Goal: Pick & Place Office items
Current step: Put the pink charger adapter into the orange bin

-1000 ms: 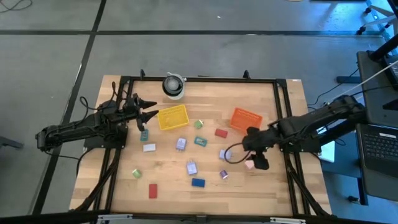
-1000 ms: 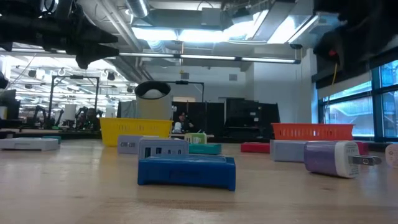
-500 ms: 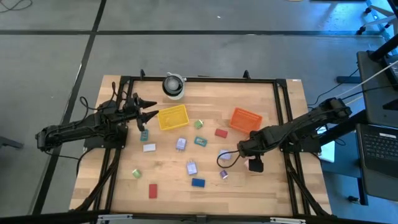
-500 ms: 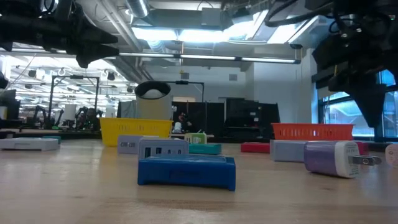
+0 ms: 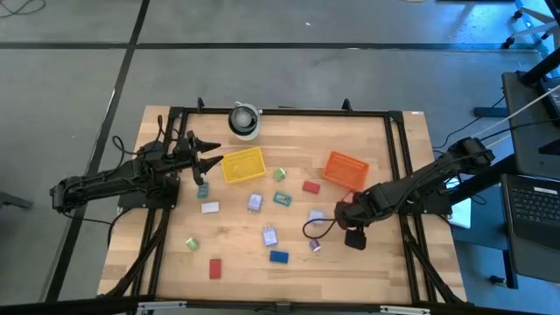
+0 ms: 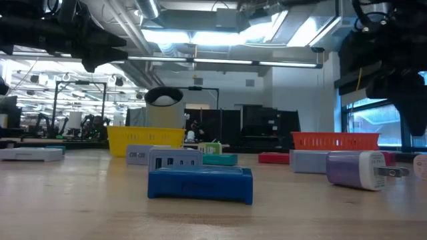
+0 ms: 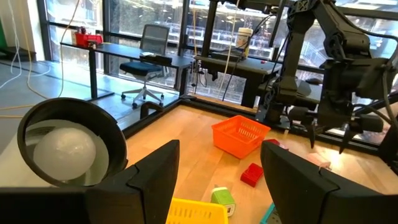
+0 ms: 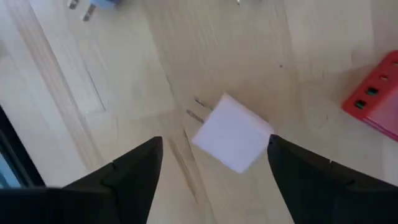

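Small office items lie scattered on the wooden table: a blue block, red blocks, green, teal and lavender pieces. A white square plug adapter lies flat on the wood, its prongs toward the table's edge. My right gripper points down over it, open, one finger on each side and clear of it. In the left wrist view that gripper hangs above the pale item. My left gripper waits open and level beside the yellow basket.
An orange mesh basket stands at the far right, just beyond my right gripper. A round black-and-white object sits at the far edge. A red block and a purple plug lie close to the white adapter. Black frame rails run along the sides.
My right gripper has come down toward the white adapter, shifting a little toward the table's near edge, and its wrist has rolled. The items on the table have kept their places.
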Controlling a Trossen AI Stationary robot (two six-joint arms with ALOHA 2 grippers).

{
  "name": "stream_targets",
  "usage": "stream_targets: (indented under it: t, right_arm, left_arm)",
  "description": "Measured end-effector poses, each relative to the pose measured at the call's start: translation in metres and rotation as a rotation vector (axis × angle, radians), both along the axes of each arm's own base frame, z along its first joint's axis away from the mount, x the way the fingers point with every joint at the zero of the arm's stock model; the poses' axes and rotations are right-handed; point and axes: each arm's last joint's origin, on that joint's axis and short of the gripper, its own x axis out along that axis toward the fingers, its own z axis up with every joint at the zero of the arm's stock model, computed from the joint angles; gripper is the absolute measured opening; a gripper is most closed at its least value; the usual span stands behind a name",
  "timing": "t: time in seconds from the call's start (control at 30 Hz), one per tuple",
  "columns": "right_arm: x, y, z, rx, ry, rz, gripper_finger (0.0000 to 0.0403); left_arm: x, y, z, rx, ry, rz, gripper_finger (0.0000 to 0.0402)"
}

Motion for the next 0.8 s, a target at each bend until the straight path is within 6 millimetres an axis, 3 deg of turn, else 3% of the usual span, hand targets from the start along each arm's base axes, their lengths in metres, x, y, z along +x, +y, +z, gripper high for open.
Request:
stream_targets:
  t: [0.2, 0.5, 0.8]
  right_arm:
    - [0.002, 0.006, -0.008, -0.049, 0.012, -0.071, 0.0289]
    - [0.002, 0.008, -0.014, -0.051, 0.072, -0.428, 0.0289]
    - [0.000, 0.017, -0.013, -0.011, 0.092, -0.539, 0.0289]
  left_arm:
    - [0.000, -0.001, 0.000, -0.005, -0.001, -0.030, 0.0222]
    - [0.000, -0.001, 0.000, -0.037, -0.012, -0.030, 0.0222]
    - [0.001, -0.002, 0.000, -0.043, -0.013, -0.073, 0.0222]
